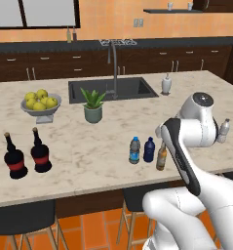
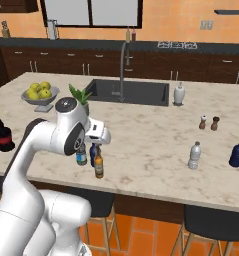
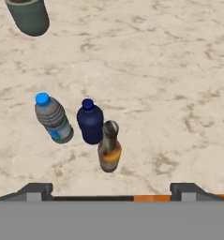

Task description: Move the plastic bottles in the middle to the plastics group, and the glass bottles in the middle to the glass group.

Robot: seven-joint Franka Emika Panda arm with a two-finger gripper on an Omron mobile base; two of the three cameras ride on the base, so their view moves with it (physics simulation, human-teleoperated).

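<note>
Three upright bottles (image 3: pixel 87 129) cluster together; label writing is unreadable.

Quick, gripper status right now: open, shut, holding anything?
Gripper: open, holding nothing, hovering above the amber glass bottle on the counter.

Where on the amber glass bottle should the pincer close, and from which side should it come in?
Probably on the slim neck of the amber bottle, coming straight down from above. It stands upright, and the dark blue bottle crowds its body on one side, so only the neck stands free. The open pincer hangs above it.
</note>
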